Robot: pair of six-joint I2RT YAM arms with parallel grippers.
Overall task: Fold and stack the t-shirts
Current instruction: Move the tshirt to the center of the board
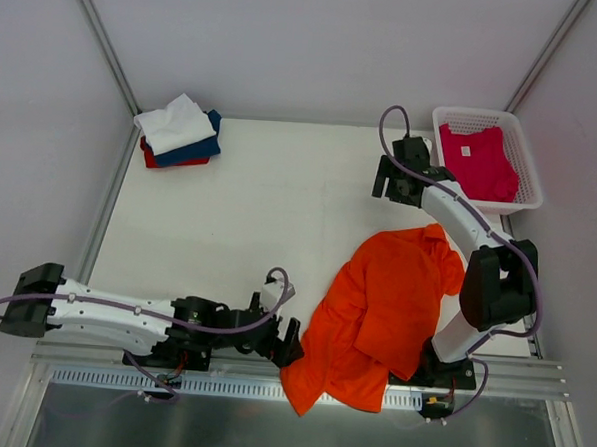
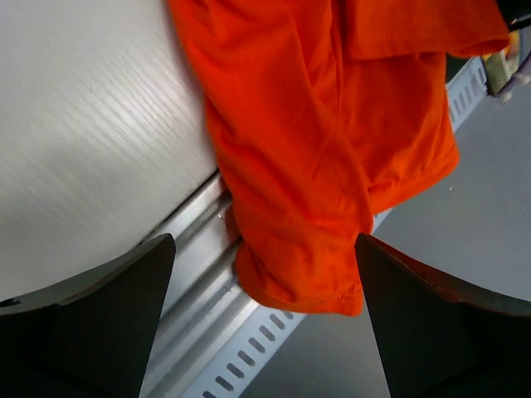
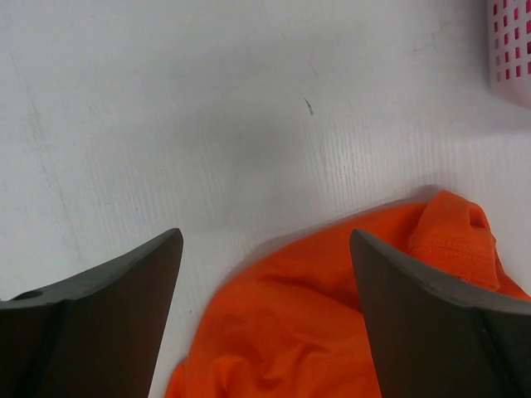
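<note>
A bright orange t-shirt (image 1: 384, 313) lies crumpled at the near right of the table, its lower part hanging over the front rail. My left gripper (image 1: 289, 345) is open and empty, low at the front edge, just left of the shirt's hanging hem (image 2: 307, 265). My right gripper (image 1: 393, 191) is open and empty above the table, just beyond the shirt's far edge (image 3: 348, 332). A magenta-pink t-shirt (image 1: 478, 163) with a white neck label lies in the basket. Folded white, navy and red t-shirts (image 1: 180, 132) are stacked at the far left corner.
A white plastic mesh basket (image 1: 474, 114) stands at the far right corner; its corner shows in the right wrist view (image 3: 510, 41). The slotted metal rail (image 2: 207, 332) runs along the table's (image 1: 279, 212) near edge. White walls enclose the table.
</note>
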